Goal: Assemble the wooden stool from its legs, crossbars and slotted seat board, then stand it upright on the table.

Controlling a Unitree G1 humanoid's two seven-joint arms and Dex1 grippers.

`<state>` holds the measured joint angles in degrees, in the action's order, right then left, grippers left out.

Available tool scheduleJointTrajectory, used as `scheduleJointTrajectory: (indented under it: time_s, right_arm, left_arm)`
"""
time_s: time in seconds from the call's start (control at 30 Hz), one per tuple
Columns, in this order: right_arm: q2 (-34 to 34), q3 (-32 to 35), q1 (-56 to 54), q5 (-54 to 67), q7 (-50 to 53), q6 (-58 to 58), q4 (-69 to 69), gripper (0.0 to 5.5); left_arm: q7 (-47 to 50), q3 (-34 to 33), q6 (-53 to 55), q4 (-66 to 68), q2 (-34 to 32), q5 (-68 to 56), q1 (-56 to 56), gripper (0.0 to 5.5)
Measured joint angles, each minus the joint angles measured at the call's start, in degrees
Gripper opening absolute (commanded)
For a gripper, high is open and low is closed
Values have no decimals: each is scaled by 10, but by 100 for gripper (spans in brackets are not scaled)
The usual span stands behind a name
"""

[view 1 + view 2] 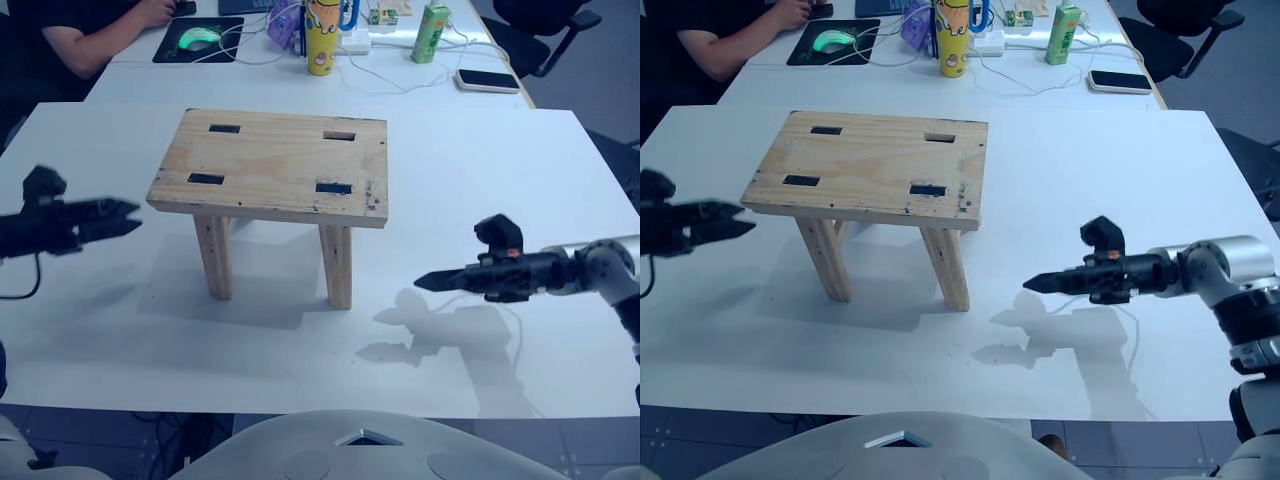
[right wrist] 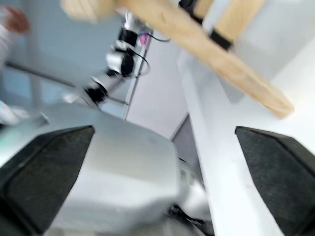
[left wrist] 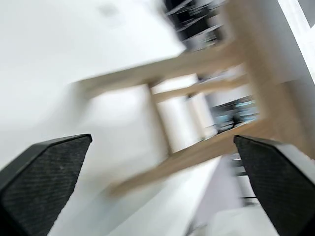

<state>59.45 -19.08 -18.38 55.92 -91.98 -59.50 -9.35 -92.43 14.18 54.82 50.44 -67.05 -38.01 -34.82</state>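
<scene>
The wooden stool stands upright on its legs in the middle of the white table, its slotted seat board on top with dark slots near the corners. My left gripper hovers to the stool's left at about seat height, open and holding nothing, fingertips pointing at the seat's edge. My right gripper is well above the table to the right of the front right leg, also open and holding nothing. In the left wrist view the stool's legs and crossbars lie beyond the open pads.
A second table behind carries a yellow cup, a green carton, a phone and a mouse on a dark pad, with a person seated there. White table surface surrounds the stool on all sides.
</scene>
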Motion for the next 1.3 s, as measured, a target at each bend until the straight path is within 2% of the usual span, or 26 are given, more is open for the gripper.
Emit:
scheduleJointTrajectory:
  time_s: [0.2,0.3,0.37,0.5,0.6,0.7,0.8,0.87,1.03,1.23,1.3]
  right_arm:
    - [-53,55,128,-16,97,76,125,431]
    - [-121,73,164,-26,170,100,151,380]
    - [-162,71,170,-36,201,108,163,340]
    - [-232,64,159,-38,243,112,189,278]
    - [-243,57,144,-41,243,108,195,226]
    - [-243,51,123,-62,233,109,175,176]
    - [-257,52,93,-83,232,120,141,126]
    - [-288,48,65,-111,234,147,96,94]
    - [-348,35,-50,-255,290,317,-105,15]
    - [-423,45,-200,-355,422,507,-354,1]
    - [-451,40,-256,-403,495,573,-446,1]
  left_arm:
    - [0,18,-83,-223,-71,-86,131,409]
    - [0,51,-200,-386,-118,-44,271,360]
    - [0,53,-239,-465,-129,-16,332,323]
    - [39,3,-234,-591,-105,-24,355,262]
    - [104,-8,-238,-630,-48,2,344,214]
    - [133,-13,-252,-638,-19,40,328,164]
    - [144,-7,-284,-620,9,92,286,115]
    - [148,18,-329,-561,36,165,239,85]
    - [168,66,-406,-367,156,259,115,9]
    - [310,83,-499,-94,317,334,-52,0]
    - [404,82,-525,12,372,361,-121,0]
